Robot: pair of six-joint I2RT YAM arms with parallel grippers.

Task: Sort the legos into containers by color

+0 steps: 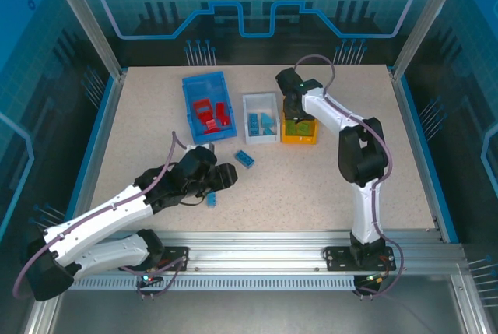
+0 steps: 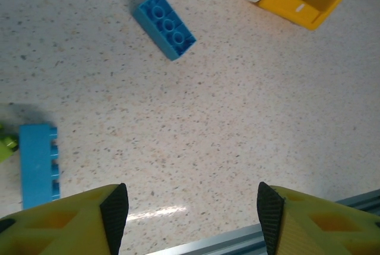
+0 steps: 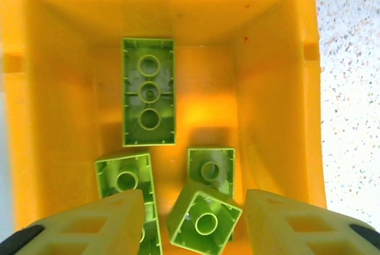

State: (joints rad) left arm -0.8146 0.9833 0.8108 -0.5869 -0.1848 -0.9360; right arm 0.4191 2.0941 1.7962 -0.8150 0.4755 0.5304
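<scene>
Top external: left gripper [image 1: 220, 181] well above bench [image 1: 311, 186], first blue lego [image 1: 210, 198] just beside, second blue lego [image 1: 245, 159] near. Red legos [image 1: 208, 114] in blue bin [image 1: 204, 83]. Right gripper [image 1: 296, 116] above orange-yellow bin [image 1: 299, 138], beside white bin [image 1: 260, 99].

Left wrist: left gripper spread wide, empty, touching nothing. Second blue lego ahead, hollow side up. First blue lego at left.

Right wrist: right gripper parted, released, over orange-yellow bin. Tilted lime lego [image 3: 205, 219] between fingers, contact unclear. Long lime lego [image 3: 148, 100] flat on bin floor, hollow side up.

3 containers [image 1: 261, 96] stand in a row, with legos [image 1: 245, 159] inside and before them.
</scene>
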